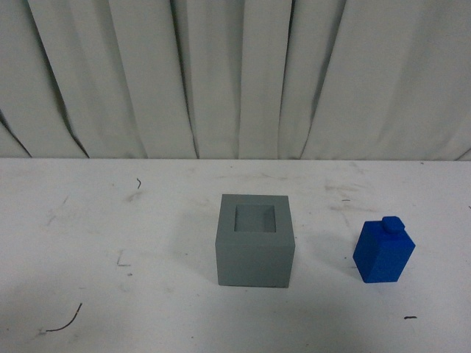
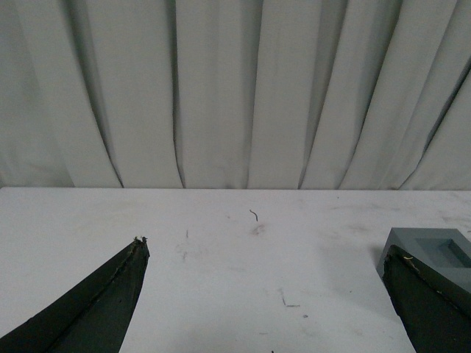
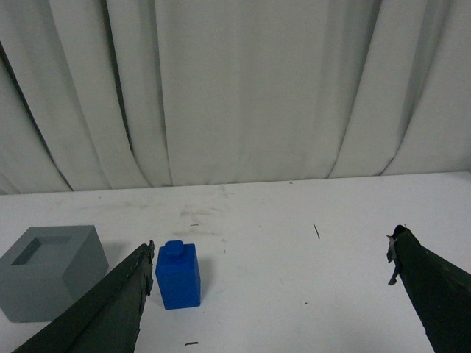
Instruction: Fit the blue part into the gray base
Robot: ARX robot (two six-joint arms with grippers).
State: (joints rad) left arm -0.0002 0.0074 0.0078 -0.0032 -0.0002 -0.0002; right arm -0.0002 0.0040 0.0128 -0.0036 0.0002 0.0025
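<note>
Nothing gripped yet: right gripper spread wide and empty, left gripper likewise apart. Further out, the blue part stands upright at lower right of the front view, apart from the gray base at centre, its recess empty. Grasp, lift and insertion all remain.

Gray base: the plain matte gray cube you see near the middle of the white surface. It stands flat, with the square recess in its top face turned upward and the recess floor visible. Blue part: the bright blue matte block to your right of the base, well apart from it. It stands upright, slightly rotated, with a small square knob on top, and is narrower than the cube.
</note>
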